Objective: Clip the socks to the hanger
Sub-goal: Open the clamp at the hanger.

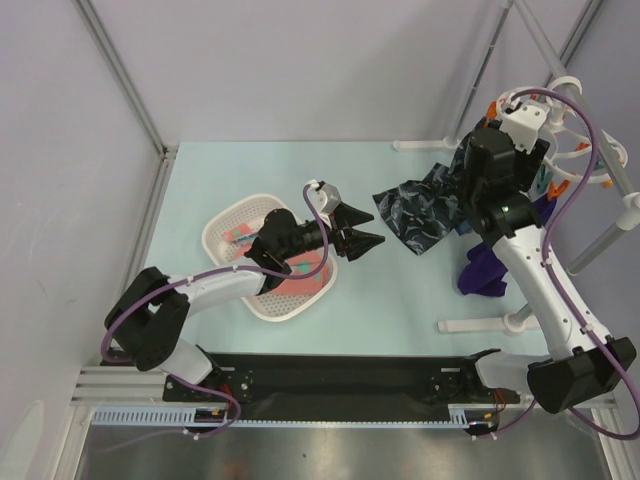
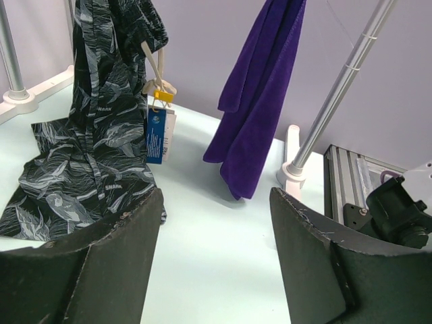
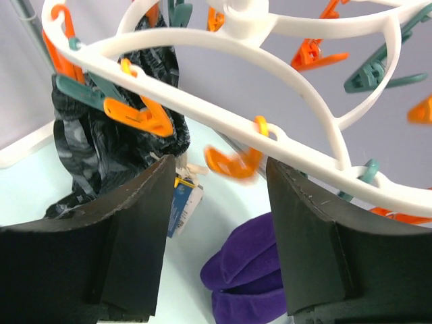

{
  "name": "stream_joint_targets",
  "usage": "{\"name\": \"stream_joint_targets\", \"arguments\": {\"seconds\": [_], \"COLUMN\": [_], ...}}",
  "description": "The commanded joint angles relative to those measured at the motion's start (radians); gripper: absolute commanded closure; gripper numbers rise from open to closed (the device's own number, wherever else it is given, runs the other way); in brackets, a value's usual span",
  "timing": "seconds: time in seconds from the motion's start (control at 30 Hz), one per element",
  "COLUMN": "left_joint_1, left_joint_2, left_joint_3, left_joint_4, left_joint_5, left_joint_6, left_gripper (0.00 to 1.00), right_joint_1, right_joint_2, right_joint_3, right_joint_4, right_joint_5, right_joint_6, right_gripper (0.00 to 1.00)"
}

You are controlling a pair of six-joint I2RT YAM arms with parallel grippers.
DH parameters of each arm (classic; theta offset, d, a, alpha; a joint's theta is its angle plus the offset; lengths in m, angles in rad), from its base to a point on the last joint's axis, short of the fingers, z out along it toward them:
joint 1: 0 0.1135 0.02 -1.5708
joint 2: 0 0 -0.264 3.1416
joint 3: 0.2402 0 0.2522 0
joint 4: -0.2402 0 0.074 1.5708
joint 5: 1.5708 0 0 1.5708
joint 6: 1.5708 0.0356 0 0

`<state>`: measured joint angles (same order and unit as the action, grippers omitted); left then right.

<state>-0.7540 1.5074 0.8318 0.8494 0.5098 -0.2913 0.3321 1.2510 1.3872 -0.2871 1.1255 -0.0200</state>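
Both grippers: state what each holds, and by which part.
Nothing is held. The left gripper is open and empty; the right gripper is open at the hanger, not gripping it.

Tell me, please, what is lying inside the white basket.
Salmon-pink socks with teal patches lie in the basket; the left arm covers its middle, hiding anything beneath.

You could read one word only — "SHARK", as best you could make it out, printed in white twice on the dark patterned cloth [image 2: 88,135]. The blue hang tag [image 2: 156,137] clipped beside it carried print too small to read.
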Motion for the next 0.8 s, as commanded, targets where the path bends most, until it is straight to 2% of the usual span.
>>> {"name": "stream_joint_targets", "arguments": {"seconds": [0.0, 0.37, 0.5, 0.77], "left_joint_1": [0.010, 0.010, 0.010, 0.010], "left_joint_2": [-0.001, 0.001, 0.002, 0.004], "left_joint_3": [0.013, 0.013, 0.015, 0.013], "left_joint_4": [0.031, 0.031, 0.033, 0.039], "left_joint_5": [0.030, 0.032, 0.033, 0.039], "left_joint_6": [-0.005, -0.006, -0.009, -0.014], "left_gripper": [0.30, 0.30, 0.30, 0.30], "right_joint_1": [-0.019, -0.045, -0.047, -0.051], "right_joint_2": [-0.001, -0.010, -0.009, -0.019], "right_joint_3": [-0.004, -0.050, -0.036, -0.050], "right_joint_4": [0.072, 0.095, 0.052, 0.100], "right_joint_5": [-0.018, -0.062, -0.079, -0.075], "right_joint_6": [-0.020, -0.029, -0.001, -0.046], "right_gripper": [0.38, 0.39, 0.40, 0.37]}}
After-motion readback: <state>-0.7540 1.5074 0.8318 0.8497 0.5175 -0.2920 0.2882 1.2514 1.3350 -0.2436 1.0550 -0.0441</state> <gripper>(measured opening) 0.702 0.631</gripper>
